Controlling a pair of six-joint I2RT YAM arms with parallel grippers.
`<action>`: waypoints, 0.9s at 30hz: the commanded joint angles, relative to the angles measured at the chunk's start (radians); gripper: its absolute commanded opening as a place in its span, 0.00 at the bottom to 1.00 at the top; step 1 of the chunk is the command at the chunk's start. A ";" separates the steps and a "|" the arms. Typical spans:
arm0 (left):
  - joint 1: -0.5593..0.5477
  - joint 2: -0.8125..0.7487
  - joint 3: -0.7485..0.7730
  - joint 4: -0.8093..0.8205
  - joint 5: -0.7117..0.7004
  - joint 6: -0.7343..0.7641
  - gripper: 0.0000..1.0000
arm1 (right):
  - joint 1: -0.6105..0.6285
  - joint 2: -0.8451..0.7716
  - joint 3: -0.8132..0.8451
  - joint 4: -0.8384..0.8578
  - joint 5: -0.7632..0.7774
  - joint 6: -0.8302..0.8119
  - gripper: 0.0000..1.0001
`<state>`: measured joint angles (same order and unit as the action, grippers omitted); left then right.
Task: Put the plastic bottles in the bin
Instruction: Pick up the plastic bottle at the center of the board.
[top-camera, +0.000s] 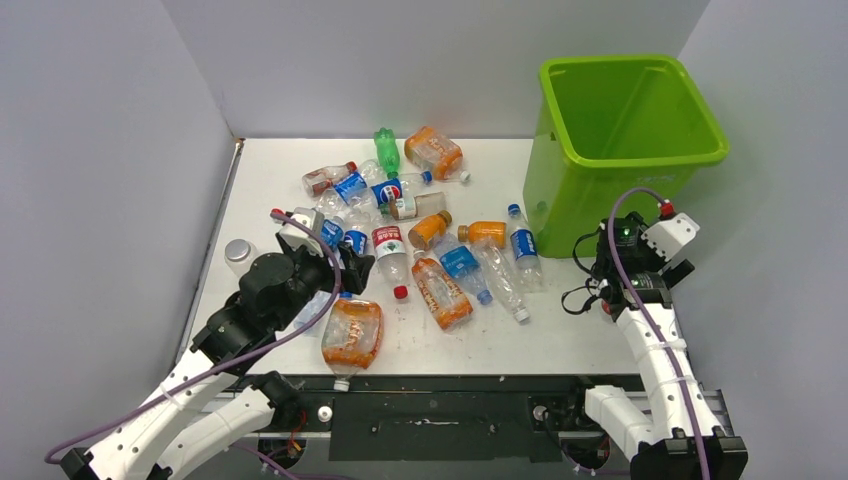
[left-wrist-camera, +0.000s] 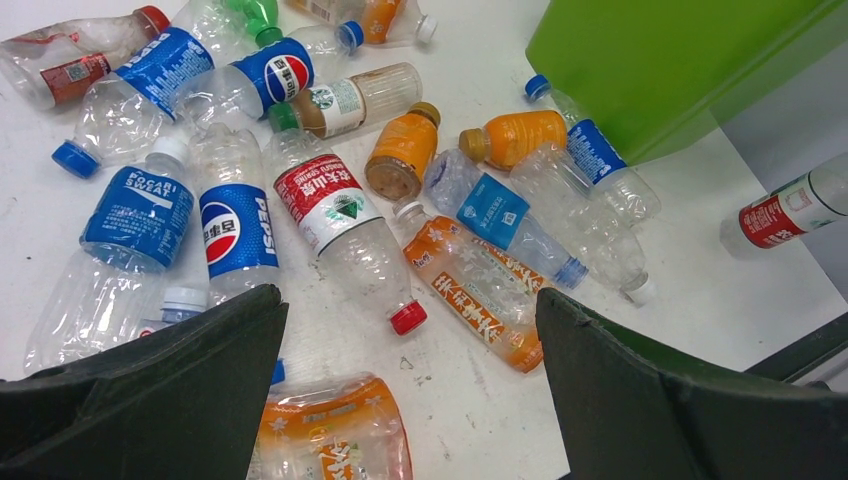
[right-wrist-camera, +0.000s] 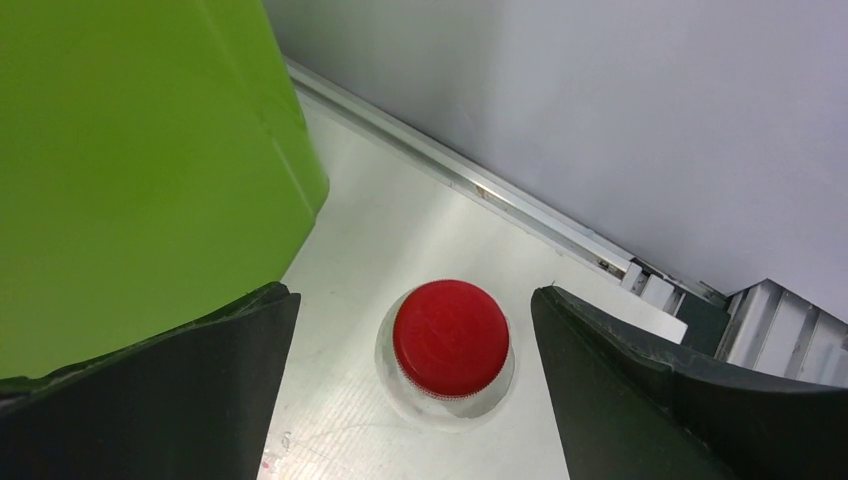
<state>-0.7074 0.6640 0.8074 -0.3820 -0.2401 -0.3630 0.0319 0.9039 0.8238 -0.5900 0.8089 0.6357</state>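
Top view: bottles (top-camera: 391, 248) are lying scattered across the middle and left of the desk (top-camera: 570, 335). The bin (top-camera: 600, 200) is sitting far right, with no bottle showing inside it. The left gripper (top-camera: 352, 266) is hovering over the near-left edge of the pile. The right arm (top-camera: 650, 340) is reaching up in front of the bin's near wall.

Left wrist: the left gripper is spread wide, holding nothing and touching nothing. A red-label bottle (left-wrist-camera: 335, 215) is lying between its fingers, cap toward the camera, with neighbours touching it on both sides. Probably best to come down square and be closing across that bottle's body alone, not snagging the Pepsi one beside it.

Right wrist: the right gripper (right-wrist-camera: 412, 296) is spread too, straddling a red-cap bottle (right-wrist-camera: 450, 338) with gaps on both sides, so no contact. That bottle is sitting on the desk just in front of the bin. Judging from this, it should be dropping lower and pinching below the cap, then lifting well clear of the rim before letting go.
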 joint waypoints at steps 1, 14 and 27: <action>0.005 -0.020 0.030 0.035 0.020 -0.011 0.96 | -0.013 -0.018 -0.037 0.057 -0.015 -0.022 0.92; 0.006 -0.049 0.023 0.041 0.014 -0.011 0.96 | -0.024 -0.011 -0.056 0.088 -0.036 -0.057 0.92; 0.003 -0.057 0.019 0.054 0.031 -0.013 0.96 | -0.025 0.005 -0.055 0.094 -0.046 -0.067 0.57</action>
<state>-0.7067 0.6224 0.8074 -0.3805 -0.2295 -0.3634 0.0128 0.9089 0.7677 -0.5240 0.7654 0.5758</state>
